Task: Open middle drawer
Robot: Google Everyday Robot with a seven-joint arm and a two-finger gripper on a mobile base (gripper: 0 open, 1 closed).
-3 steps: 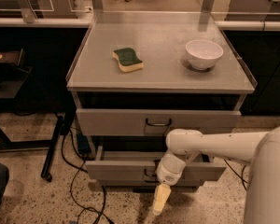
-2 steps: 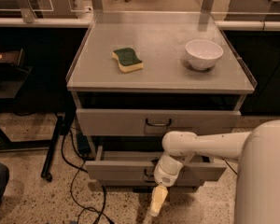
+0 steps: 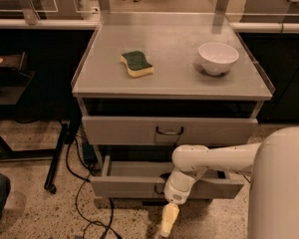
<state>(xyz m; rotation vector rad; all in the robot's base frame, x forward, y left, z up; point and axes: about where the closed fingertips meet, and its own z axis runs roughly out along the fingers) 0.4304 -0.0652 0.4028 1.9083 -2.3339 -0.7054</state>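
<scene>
Sunk a shade lower since a second ago, with the white arm (image 3: 214,158) edged left: gripper (image 3: 169,222), hanging tip-down. Cannot tell whether open or closed. Just above it, partly behind the arm's end, the middle drawer (image 3: 124,187), pulled out with its grey front forward and its inside showing. Higher still, the upper drawer front (image 3: 114,130) with a dark loop handle (image 3: 169,131) at centre. Far above, on the grey cabinet top (image 3: 179,83): up and left a green-and-yellow sponge (image 3: 137,63), up and right a white bowl (image 3: 218,58), the two well apart.
</scene>
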